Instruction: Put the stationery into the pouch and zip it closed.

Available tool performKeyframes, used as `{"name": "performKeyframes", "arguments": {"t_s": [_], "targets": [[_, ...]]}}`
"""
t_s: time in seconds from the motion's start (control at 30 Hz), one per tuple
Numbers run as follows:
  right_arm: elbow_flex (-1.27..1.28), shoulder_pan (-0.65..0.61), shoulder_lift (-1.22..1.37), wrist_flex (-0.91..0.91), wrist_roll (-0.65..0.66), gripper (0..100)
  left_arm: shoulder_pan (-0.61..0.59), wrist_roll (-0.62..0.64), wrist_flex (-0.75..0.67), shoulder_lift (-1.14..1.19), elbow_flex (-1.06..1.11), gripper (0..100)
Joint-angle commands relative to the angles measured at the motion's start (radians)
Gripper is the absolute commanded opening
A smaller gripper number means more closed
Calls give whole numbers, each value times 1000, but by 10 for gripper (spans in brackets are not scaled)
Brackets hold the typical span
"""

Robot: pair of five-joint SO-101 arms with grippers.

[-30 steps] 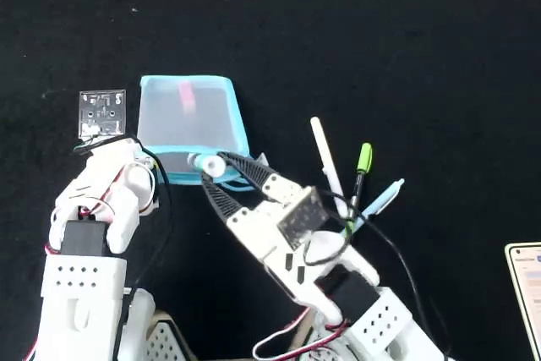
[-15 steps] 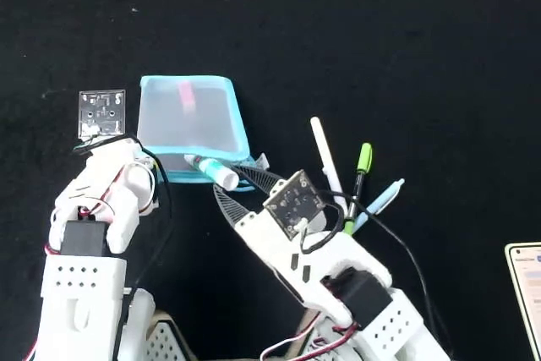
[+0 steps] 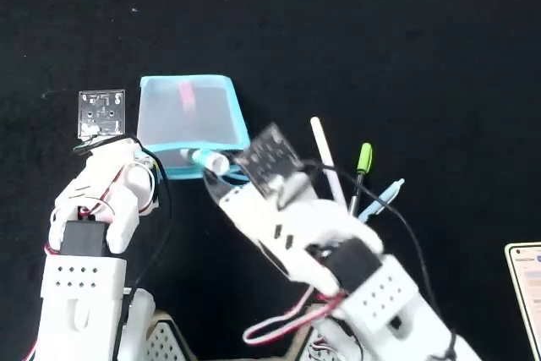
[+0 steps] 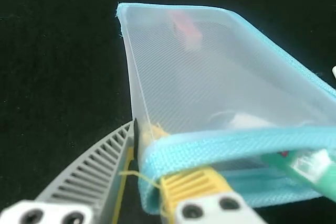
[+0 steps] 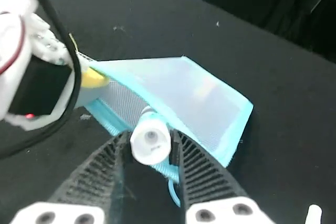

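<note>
Clamping 1 seemingly light, stiff marker near its white end, right gripper meets the limp pouch, its rim pinched by left gripper, centre-left.

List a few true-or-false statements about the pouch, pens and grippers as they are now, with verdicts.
1. The right gripper is shut on a white-capped marker. True.
2. The left gripper is open, clear of the pouch. False: it clamps the pouch's rim.
3. A white pen, a green pen and a blue pen lie on the table beside the pouch. True.
4. The pouch is zipped shut. False: its mouth is open.
</note>
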Motion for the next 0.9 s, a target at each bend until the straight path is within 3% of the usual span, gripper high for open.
{"name": "performKeyframes", "arguments": {"t_s": [0.0, 0.13, 0.37, 0.43, 0.67, 0.87], "targets": [[-108, -63, 125, -9, -5, 11, 13, 8, -17, -12, -16, 30], [-130, -170, 231, -29, -3, 11, 13, 8, -17, -12, -15, 30], [-133, -166, 328, -83, -2, 15, 13, 8, -12, -12, -15, 30], [-133, -164, 320, -78, -2, 53, 13, 8, -12, -12, -15, 30], [-116, -190, 217, -28, -3, 331, 13, 8, -14, -12, -15, 30], [-119, -169, 24, 37, 5, 288, 13, 8, -17, -12, -15, 30]]}}
